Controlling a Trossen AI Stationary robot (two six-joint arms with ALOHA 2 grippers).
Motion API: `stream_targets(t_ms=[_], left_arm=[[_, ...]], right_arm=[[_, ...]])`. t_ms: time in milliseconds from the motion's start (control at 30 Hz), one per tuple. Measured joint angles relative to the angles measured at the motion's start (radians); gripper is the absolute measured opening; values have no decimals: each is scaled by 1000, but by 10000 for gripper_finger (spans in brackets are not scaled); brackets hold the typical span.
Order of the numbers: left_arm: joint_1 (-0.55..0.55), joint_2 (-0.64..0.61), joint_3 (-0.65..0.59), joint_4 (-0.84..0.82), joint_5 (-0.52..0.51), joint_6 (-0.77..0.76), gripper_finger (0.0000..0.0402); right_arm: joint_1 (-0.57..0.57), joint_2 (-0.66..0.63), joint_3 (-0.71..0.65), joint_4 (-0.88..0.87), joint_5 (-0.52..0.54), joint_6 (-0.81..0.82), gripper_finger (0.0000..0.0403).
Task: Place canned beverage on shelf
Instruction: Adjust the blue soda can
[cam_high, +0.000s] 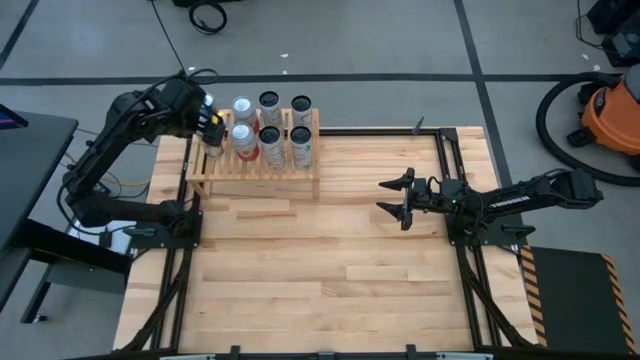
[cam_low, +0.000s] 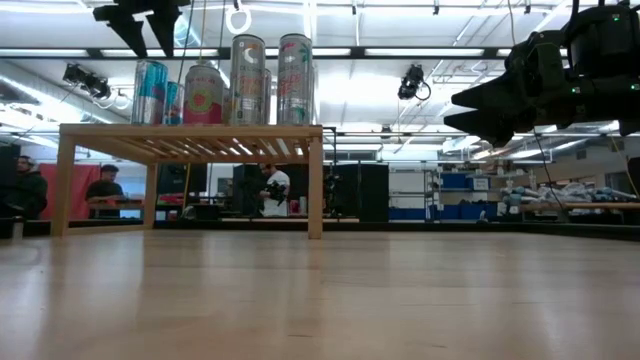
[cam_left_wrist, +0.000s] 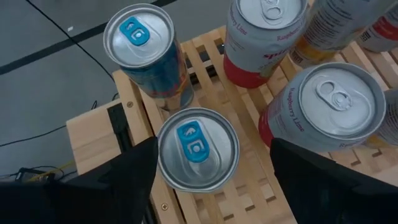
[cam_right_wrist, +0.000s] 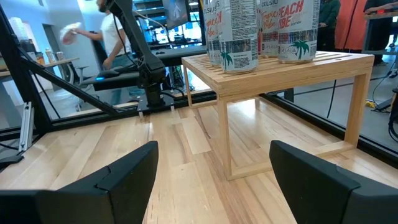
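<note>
1. One shelf (cam_high: 255, 170), light wood with a slatted top, stands at the far left part of the table (cam_high: 330, 270).
2. Cans on the shelf: from above I count about seven, spread from its left end to its right. Two small ones have blue tabs; two about as short have red bands; the rest are taller.
3. Left claw (cam_high: 213, 127) hangs over the shelf's left end, fingers spread to either side of one blue-tab can (cam_left_wrist: 198, 149), not touching it. That can stands upright on the slats; the second blue-tab can (cam_left_wrist: 144, 46) is just beside it.
4. Right claw (cam_high: 398, 197) hovers above bare table, well apart from the shelf, fingers spread, holding nothing.
5. Several people visible in the room behind.
</note>
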Motion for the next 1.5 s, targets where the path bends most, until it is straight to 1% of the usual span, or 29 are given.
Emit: stream_targets(t_ms=[367, 467, 633, 933, 1333, 1500], left_arm=[[3, -1, 0, -12, 24, 71, 314], [26, -1, 1, -16, -16, 39, 314], [58, 3, 1, -19, -16, -24, 314], [61, 60, 1, -16, -11, -5, 314], [61, 65, 1, -58, -7, -25, 314], [61, 64, 1, -43, 26, -10, 314]], right_arm=[[0, 0, 0, 0, 0, 0, 317], [0, 0, 0, 0, 0, 0, 317], [0, 0, 0, 0, 0, 0, 317], [0, 0, 0, 0, 0, 0, 317], [0, 0, 0, 0, 0, 0, 317], [0, 0, 0, 0, 0, 0, 317]])
